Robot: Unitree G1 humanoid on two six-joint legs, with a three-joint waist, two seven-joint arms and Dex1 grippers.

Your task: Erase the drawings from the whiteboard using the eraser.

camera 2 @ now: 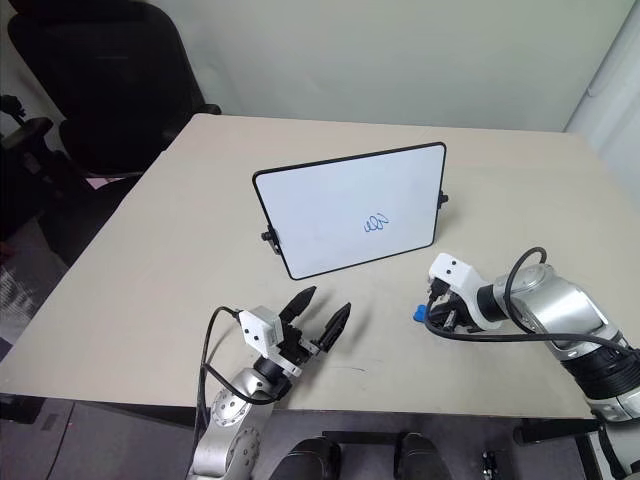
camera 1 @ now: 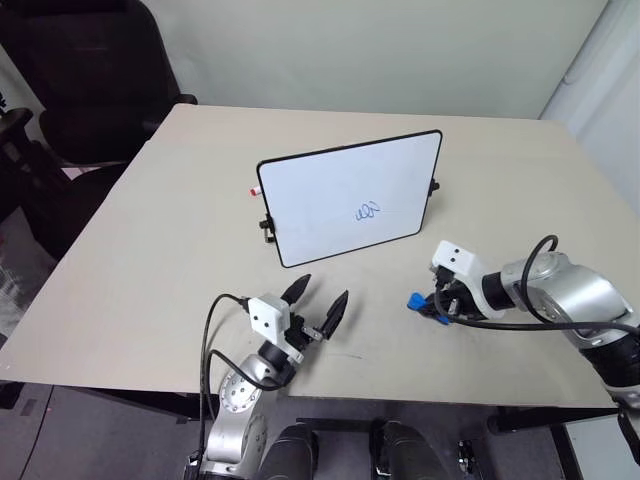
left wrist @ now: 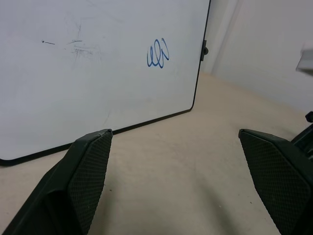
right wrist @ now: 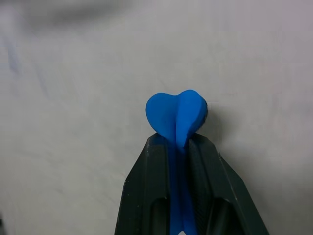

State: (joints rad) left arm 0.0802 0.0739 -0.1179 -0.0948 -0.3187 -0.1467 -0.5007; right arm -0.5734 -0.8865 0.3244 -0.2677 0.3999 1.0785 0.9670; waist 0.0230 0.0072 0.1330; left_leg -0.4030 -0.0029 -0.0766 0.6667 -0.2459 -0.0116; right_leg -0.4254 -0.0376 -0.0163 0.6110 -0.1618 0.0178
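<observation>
Right wrist view: my right end effector [right wrist: 180, 147] is pinching the blue eraser [right wrist: 177, 116], squashing it, just above the table [camera 1: 150, 250]. My left end effector [camera 1: 320, 302] is hovering w/ fingers spread, near the whiteboard [camera 1: 340, 190], whose drawings [camera 1: 368, 211] are sitting toward its lower right.

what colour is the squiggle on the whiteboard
Blue: the drawings on the whiteboard are looping blue lines, clearest in the left wrist view.

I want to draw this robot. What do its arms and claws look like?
Both arms are shiny silver tubes with looping black cables. Each wrist carries a small white box. The left gripper and right gripper each have two black pointed jaws with bumpy textured pads.
</observation>
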